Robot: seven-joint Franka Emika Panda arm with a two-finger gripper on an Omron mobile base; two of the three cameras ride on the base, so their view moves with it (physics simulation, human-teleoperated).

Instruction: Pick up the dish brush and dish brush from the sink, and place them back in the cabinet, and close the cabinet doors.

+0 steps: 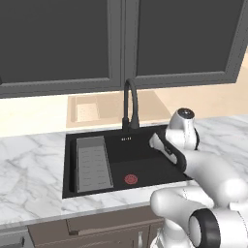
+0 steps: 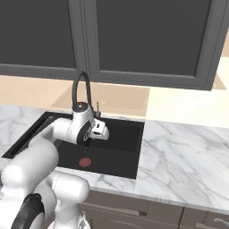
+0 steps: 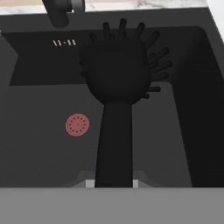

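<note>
one black dish brush (image 3: 114,83) is pinched in the hand (image 3: 113,183) above the sink (image 3: 188,131); no readable writing.

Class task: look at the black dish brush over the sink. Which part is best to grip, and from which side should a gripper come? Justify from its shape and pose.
Grip the black dish brush on its straight handle, coming from the end opposite the head, as the gripper does here, shut on the handle's lower end. The handle is narrow and smooth; the round head bristles with spikes that give no firm hold. It hangs above the sink.
</note>
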